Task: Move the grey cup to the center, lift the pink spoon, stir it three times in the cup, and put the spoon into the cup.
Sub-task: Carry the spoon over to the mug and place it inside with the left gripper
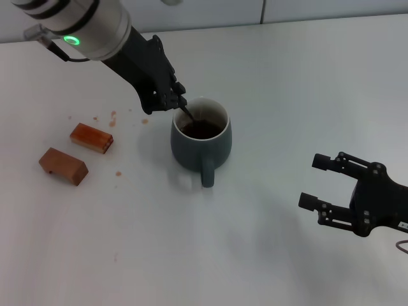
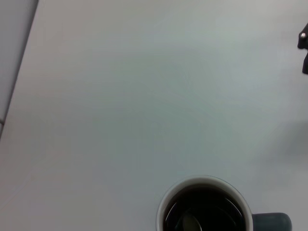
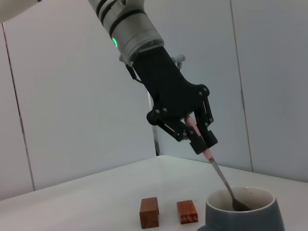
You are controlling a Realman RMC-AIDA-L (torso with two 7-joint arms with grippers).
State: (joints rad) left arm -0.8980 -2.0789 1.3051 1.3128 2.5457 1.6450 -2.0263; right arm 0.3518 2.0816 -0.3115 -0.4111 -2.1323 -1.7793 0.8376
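Gripping the pink spoon (image 3: pixel 208 154) in clamped jaws, the left gripper (image 1: pixel 177 102) is dipping its bowl into the grey cup (image 1: pixel 201 148), while the right gripper (image 1: pixel 322 183) is waiting near-right, jaws apart.

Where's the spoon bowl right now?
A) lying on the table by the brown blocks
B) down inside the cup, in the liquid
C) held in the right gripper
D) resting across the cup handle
B. The left gripper holds the pink spoon by its handle, tilted, with its bowl dipped in the dark liquid of the grey cup; the left wrist view also shows the bowl inside the cup. The right gripper is open, off to the side.
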